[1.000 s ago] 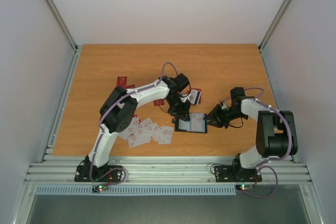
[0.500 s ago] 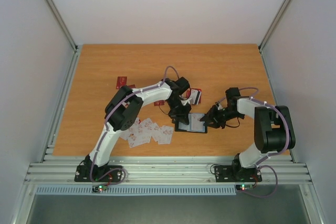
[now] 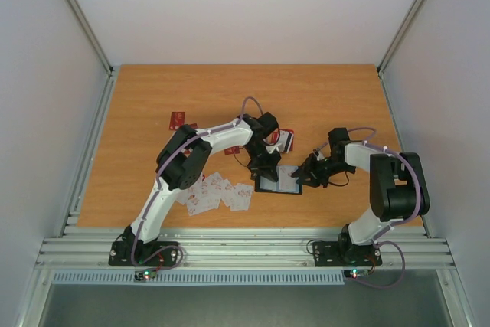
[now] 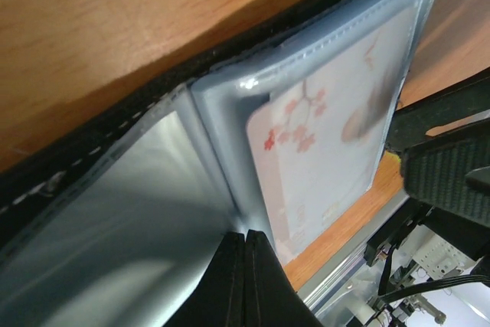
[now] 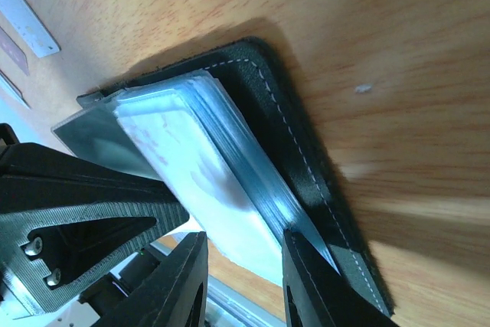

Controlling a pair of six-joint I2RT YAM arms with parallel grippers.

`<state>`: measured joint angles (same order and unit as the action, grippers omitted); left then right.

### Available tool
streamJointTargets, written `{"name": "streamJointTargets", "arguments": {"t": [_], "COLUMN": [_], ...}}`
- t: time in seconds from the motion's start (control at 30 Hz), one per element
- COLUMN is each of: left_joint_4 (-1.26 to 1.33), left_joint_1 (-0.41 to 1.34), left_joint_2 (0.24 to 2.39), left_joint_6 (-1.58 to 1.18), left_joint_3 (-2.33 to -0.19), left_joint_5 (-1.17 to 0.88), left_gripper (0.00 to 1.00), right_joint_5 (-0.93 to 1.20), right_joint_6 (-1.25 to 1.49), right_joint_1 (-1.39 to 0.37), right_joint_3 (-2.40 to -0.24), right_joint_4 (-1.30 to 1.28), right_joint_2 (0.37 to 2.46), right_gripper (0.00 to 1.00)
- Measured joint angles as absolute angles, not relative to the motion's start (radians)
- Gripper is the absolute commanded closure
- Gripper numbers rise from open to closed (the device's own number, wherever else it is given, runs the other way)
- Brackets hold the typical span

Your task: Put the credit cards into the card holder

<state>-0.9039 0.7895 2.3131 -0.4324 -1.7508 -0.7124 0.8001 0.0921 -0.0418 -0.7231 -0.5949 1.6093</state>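
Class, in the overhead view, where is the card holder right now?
The card holder lies open on the table, slightly right of centre, between the left fingers and right fingers, with loose white cards to its left.

I work in a lab test booth: a wooden table (image 3: 329, 89) boxed in by plain white panels (image 3: 245, 5), with metal frame rails (image 3: 245, 249) along the near edge.

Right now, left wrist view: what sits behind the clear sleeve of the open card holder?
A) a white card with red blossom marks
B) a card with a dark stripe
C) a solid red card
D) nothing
A: through the clear plastic of the card holder a white card shows, printed with a small branch of red blossoms.
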Motion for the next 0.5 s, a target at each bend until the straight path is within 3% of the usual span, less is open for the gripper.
{"name": "streamJointTargets", "arguments": {"t": [0.5], "left_joint_4": [-0.956], "left_joint_1": [0.791], "left_joint_2": [2.356], "left_joint_6": [-0.406], "left_joint_3": [-1.810], "left_joint_5": [-0.713], "left_gripper": [1.00], "right_joint_5": [0.771], "right_joint_6": [0.084], "right_joint_1": [-0.062], "right_joint_3": [-0.731], "right_joint_4": [-0.595], "right_joint_2": [1.620], "right_gripper": [0.72]}}
